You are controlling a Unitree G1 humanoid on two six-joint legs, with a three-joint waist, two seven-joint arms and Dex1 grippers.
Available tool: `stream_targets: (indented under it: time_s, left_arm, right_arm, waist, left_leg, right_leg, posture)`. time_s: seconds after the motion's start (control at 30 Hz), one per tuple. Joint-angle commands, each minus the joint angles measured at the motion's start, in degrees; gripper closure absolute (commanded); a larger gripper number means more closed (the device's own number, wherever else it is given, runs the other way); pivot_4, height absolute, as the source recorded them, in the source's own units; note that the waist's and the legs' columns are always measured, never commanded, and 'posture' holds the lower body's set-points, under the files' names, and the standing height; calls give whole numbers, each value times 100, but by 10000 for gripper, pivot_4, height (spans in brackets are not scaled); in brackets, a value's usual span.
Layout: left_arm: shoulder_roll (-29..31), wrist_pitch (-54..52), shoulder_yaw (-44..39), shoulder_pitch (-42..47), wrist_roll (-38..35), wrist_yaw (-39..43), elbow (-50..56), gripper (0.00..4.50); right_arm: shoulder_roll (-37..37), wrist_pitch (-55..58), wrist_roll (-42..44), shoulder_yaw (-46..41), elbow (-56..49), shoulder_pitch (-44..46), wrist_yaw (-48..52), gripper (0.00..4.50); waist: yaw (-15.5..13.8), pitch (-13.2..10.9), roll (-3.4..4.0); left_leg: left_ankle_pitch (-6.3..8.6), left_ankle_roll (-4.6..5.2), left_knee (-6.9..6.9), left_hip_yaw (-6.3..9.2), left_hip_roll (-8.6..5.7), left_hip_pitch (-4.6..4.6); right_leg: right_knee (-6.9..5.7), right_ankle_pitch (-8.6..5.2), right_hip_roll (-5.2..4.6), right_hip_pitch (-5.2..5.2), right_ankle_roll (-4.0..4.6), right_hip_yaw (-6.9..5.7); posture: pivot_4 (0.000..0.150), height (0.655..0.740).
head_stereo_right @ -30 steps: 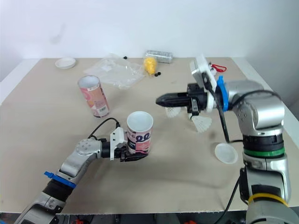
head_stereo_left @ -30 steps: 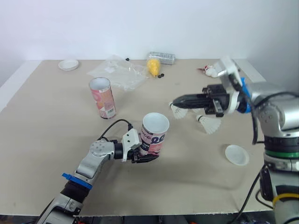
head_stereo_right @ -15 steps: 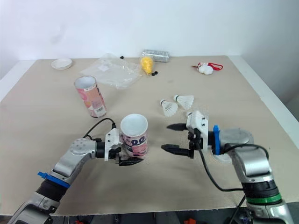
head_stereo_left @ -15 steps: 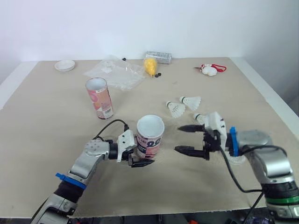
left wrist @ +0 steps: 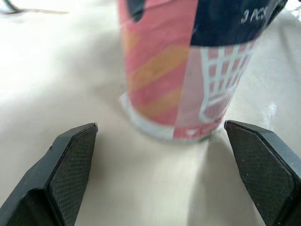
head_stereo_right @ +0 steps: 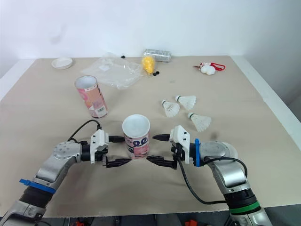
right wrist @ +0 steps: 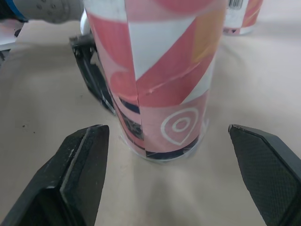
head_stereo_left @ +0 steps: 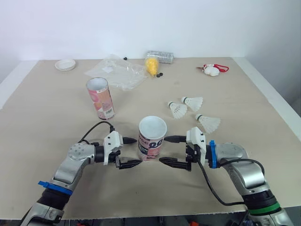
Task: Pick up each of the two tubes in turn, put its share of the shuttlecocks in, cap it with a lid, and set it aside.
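- The near tube (head_stereo_left: pixel 153 139) is seen standing upright on the surface (head_stereo_left: pixel 47 122), near its front edge, with the long axis vertical and the lidded end turned up.
- The left end effector (head_stereo_left: pixel 131 151) is held low at the tube's left side, with its fingers spread wide apart and nothing gripped.
- In the left wrist view the tube's base is framed between the two fingers (left wrist: pixel 70 169), and bare surface is seen between each finger and the tube.
- The right end effector (head_stereo_left: pixel 164 149) is held at the tube's right side, pointing at the left one, with its fingers likewise spread and nothing held.
- In the right wrist view the tube's wall is seen between the open fingers (right wrist: pixel 84 165), clear of both.
- The far tube (head_stereo_left: pixel 100 98) is set upright farther back and to the left, mouth up, well apart from both end effectors.
- Three shuttlecocks (head_stereo_left: pixel 193 102) are laid on their sides to the right of the near tube and farther back; the two right-hand ones have their corks turned left and skirts right.
- A lid (head_stereo_left: pixel 65 64) is placed at the far left corner, near a clear plastic bag (head_stereo_left: pixel 117 73).
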State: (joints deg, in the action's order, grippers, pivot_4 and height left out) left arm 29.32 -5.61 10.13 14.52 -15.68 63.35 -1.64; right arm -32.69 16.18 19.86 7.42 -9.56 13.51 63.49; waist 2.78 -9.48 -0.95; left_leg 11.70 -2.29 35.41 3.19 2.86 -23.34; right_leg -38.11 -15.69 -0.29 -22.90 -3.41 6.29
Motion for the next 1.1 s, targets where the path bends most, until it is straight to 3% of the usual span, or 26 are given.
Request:
stream_targets:
  time_s: [0.03, 0.63, 1.1]
  left_arm:
    - [275, -114, -304, -257, -213, 49, 442, 0]
    - [803, -817, -650, -1068, -846, 17, 1636, 0]
    - [962, -660, -748, -1344, -720, -90, 1775, 0]
  right_arm:
    - [86, -305, -66, 104, 67, 38, 18, 1353]
    - [716, -1386, -398, 758, 1399, 694, 540, 1353]
    - [1115, -1705, -574, 1075, 1999, 1172, 907, 1353]
  waist:
    - [4, -8, -3]
    - [-2, -35, -15]
    - [0, -42, -10]
  left_leg:
    - [0, 0, 0, -1, 0, 0]
    - [0, -1, 0, -2, 4, -2]
    - [-1, -3, 1, -2, 6, -1]
  right_leg:
    - [0, 0, -1, 0, 0, 0]
    - [-1, 0, -1, -4, 3, -2]
    - [-4, 4, 0, -4, 6, -3]
  posture:
    - [1500, 7400]
    - [1500, 7400]
    - [1500, 7400]
